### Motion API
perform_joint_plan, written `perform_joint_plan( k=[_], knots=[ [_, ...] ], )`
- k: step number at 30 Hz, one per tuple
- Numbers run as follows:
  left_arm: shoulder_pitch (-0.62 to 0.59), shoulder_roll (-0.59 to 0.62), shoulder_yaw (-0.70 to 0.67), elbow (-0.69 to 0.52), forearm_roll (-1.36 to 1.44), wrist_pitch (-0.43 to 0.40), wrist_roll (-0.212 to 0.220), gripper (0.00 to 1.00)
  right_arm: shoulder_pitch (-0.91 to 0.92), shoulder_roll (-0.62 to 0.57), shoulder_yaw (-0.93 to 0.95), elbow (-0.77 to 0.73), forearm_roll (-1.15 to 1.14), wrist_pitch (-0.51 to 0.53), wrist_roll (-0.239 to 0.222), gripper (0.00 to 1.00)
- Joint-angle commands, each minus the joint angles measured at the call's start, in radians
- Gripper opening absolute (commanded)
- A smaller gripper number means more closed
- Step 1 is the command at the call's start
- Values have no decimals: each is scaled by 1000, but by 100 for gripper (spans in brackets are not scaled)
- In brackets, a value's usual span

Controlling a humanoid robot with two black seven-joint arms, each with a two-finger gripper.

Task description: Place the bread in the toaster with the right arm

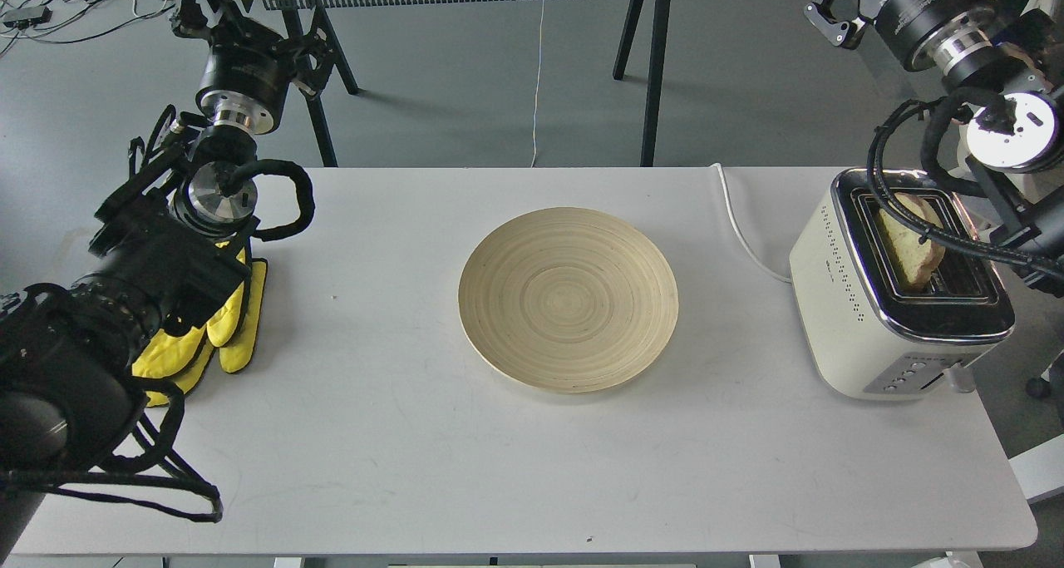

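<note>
The pale, speckled slice of bread with brown crust (911, 242) stands tilted in one slot of the boxy cream-white toaster with the chrome top (864, 318), its rounded top well proud of the slot, so I judge it is only partly seated. The slice leans along the slot instead of sitting square; if it catches on the slot edge it may stay propped up or tip out over the chrome top. A black cable of the right arm (989, 94) crosses directly in front of the slice and the toaster's top. Any swing of that arm could drag the cable across the crust, flick the slice out, or nudge the toaster, which stands near the edge of the white tabletop (515, 468) on the arm's own side.

The right hand (834, 9) is raised well beyond the toaster, its two slim fingers spread apart and grasping nothing. The bread therefore lies below and nearer than this hand, well apart from it, free of any grip. The left hand (193, 7) hangs far off on the opposite side; its dark fingers are spread open and hold nothing.
</note>
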Motion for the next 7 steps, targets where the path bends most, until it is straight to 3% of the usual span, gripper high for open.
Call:
perform_joint_plan(
  k=[1, 7],
  knots=[
    [0, 2, 0, 0, -1, 0, 0, 100, -25, 19, 46, -40, 5, 7, -1, 100],
    [0, 2, 3, 0, 1, 0, 3, 100, -22, 84, 83, -100, 4, 37, 1, 100]
  ],
)
